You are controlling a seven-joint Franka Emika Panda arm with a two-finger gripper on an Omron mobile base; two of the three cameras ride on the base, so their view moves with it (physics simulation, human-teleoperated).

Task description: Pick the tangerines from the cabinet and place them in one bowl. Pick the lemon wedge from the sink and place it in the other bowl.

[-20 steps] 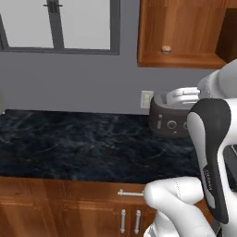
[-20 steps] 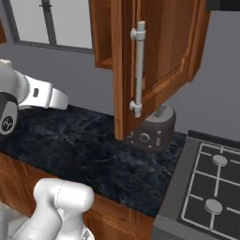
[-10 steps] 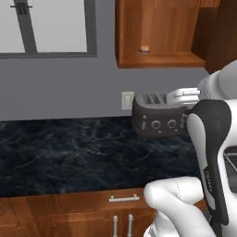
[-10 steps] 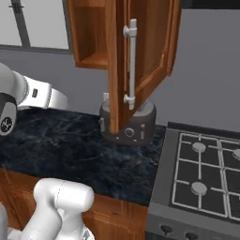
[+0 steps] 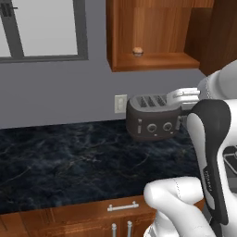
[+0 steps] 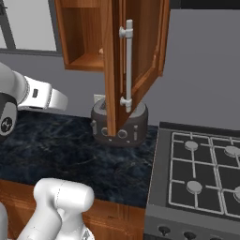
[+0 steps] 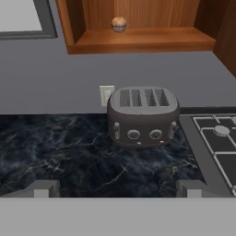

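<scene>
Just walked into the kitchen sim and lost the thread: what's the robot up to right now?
Nothing is in its grip yet. The gripper faces the wall with jaws wide open and empty, well short of the cabinet. One muffin sits on the open shelf of that cabinet, untouched. Below it a dark toaster stands on the black marble counter, with the stove to the right. The cabinet door hangs open.

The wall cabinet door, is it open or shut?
Open: the cabinet door swings outward, and a muffin shows on its shelf.
</scene>
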